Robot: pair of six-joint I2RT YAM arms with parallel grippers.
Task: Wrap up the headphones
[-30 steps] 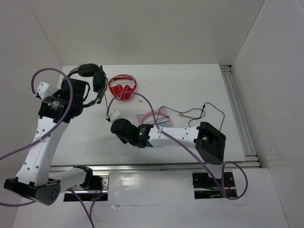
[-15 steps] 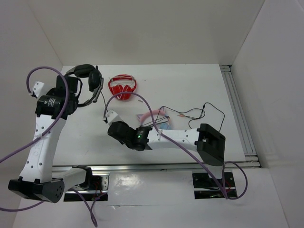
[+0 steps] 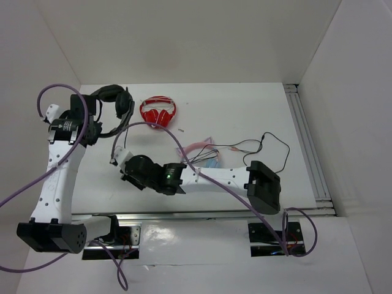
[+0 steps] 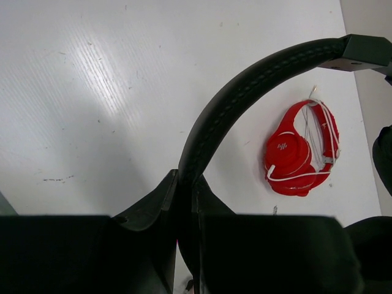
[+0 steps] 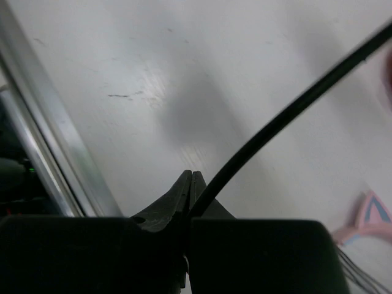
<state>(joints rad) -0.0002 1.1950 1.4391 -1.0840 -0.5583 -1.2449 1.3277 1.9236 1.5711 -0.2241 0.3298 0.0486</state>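
Left hand (image 4: 185,190) clamps the headphones (image 4: 245,92), right hand (image 5: 190,180) pinches the black cable (image 5: 294,104) (red headphones (image 4: 294,153) lie nearby).

The black headset (image 3: 116,99) is held up by its headband in the left gripper (image 3: 92,110) at the table's (image 3: 245,110) far-left corner, near the red headphones (image 3: 158,113). A thin black cable (image 3: 263,142) is looped beside the pink cat-ear headphones (image 3: 197,148). The right gripper (image 3: 117,157) looks closed, though that's hard to make out from up here.

The thin cable (image 5: 288,115) (blurred up close) runs off the right wrist view's edge, and the pink cat-ear headphones (image 5: 362,233) are cropped.
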